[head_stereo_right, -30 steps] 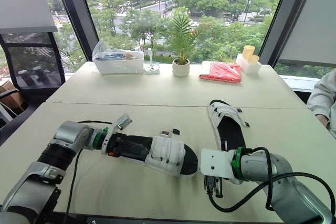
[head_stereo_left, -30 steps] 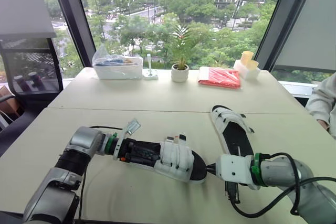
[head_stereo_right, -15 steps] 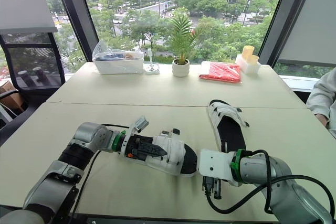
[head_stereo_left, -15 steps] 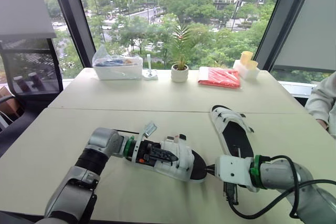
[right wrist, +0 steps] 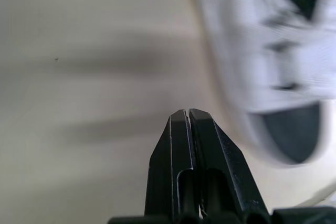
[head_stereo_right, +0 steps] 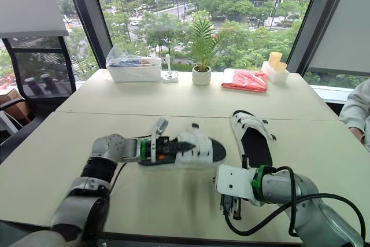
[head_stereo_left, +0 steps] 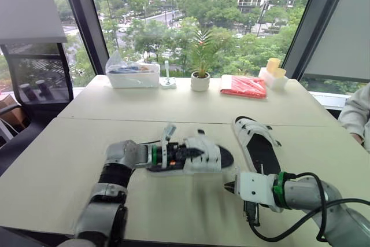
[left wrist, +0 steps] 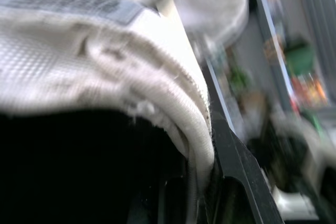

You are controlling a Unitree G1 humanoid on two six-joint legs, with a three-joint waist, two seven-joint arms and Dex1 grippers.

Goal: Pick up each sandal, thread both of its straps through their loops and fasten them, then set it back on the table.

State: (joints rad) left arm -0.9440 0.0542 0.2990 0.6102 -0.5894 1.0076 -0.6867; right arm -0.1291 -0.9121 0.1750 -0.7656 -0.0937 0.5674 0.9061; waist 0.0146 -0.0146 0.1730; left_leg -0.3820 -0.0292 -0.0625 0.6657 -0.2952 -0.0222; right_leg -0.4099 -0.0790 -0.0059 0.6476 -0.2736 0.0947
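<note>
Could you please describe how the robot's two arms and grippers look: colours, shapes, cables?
The left arm and right arm are rounded silver-grey segments. Each wrist has a green ring, then a white boxy housing. A thick black cable loops around the right arm. The right gripper has two slim black fingers.

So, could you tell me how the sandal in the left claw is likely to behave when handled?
Probably light: the left claw holds the sandal by the edge of its white upper alone. It juts straight out unsupported, so it seems fairly stiff. The white woven straps look soft, so they may flop.
</note>
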